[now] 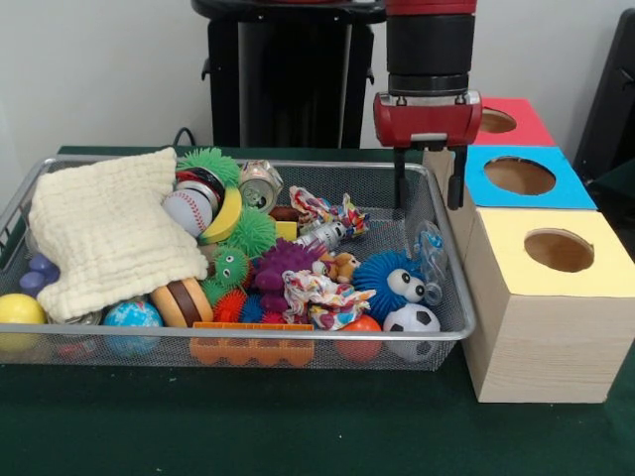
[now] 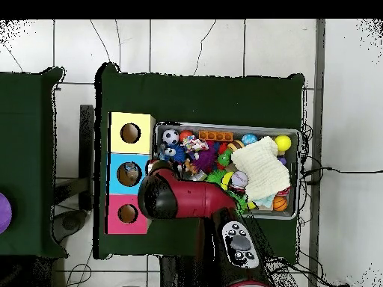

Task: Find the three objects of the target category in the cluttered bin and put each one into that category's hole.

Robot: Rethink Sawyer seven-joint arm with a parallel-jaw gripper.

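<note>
The wire mesh bin (image 1: 298, 336) holds several toys and balls. One see-through bottle (image 1: 431, 250) with a blue-white label leans against the bin's right wall. A second small silver-white bottle (image 1: 323, 236) lies among the toys near the middle. My gripper (image 1: 428, 198) hangs open and empty above the bin's far right corner, next to the blue box. In the overhead view the bin (image 2: 254, 127) shows, but the arm's red head (image 2: 161, 196) hides the gripper.
Three wooden boxes with round holes stand right of the bin: red top (image 1: 531, 127), blue top (image 1: 573, 193), yellow top (image 1: 511, 226). A cream cloth (image 1: 104, 233) covers the bin's left part. A silver can (image 1: 260, 184) lies at the back.
</note>
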